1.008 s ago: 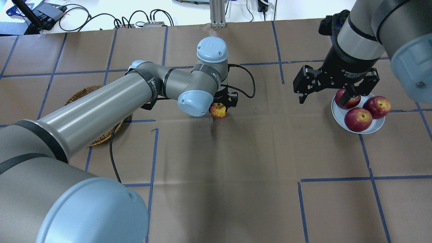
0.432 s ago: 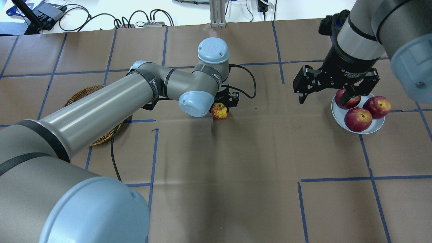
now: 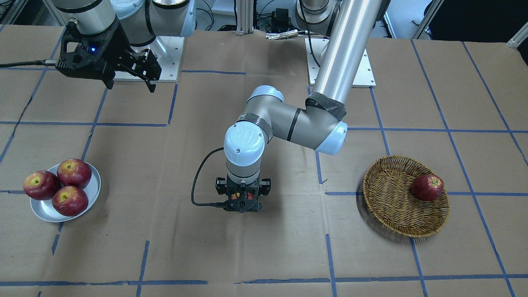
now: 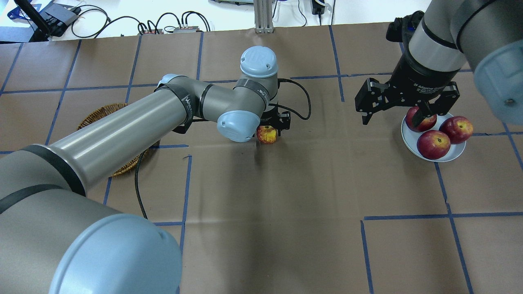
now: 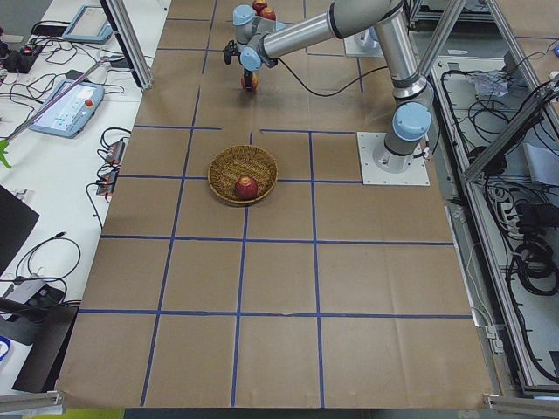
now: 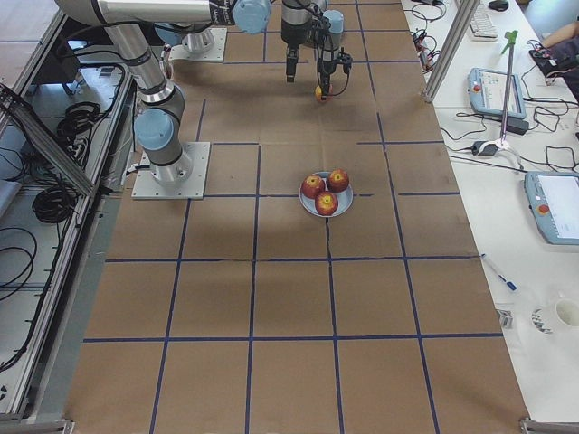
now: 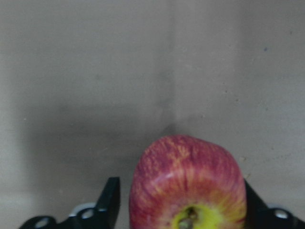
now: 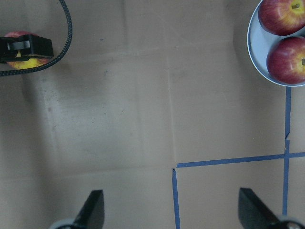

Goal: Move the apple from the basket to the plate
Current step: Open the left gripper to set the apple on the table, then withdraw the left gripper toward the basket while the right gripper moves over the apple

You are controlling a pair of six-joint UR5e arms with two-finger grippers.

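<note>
My left gripper [image 4: 269, 131] is opening around the pinkish-red streaked apple [image 4: 266, 134] with a yellow stem patch, low over the middle of the table. In the left wrist view the apple [image 7: 188, 183] sits between both fingers [image 7: 110, 200]. The wicker basket [image 3: 392, 202] lies to the robot's left, mostly hidden under the left arm in the overhead view [image 4: 98, 114]. The silvery plate [image 4: 457, 152] lies at the robot's right. My right gripper [image 4: 390, 119] is open and empty, raised beside the plate's inner edge; it also shows in the front view [image 3: 132, 84].
Three darker red apples [image 4: 434, 144] fill the plate [image 3: 45, 210]. One dark red apple [image 3: 427, 187] lies in the basket. A black cable [image 3: 198, 181] loops from the left wrist. Blue tape lines cross the brown paper. Cables lie along the far table edge [image 4: 163, 22].
My left gripper has shifted slightly to the right with the apple in it. The right arm has not moved.
</note>
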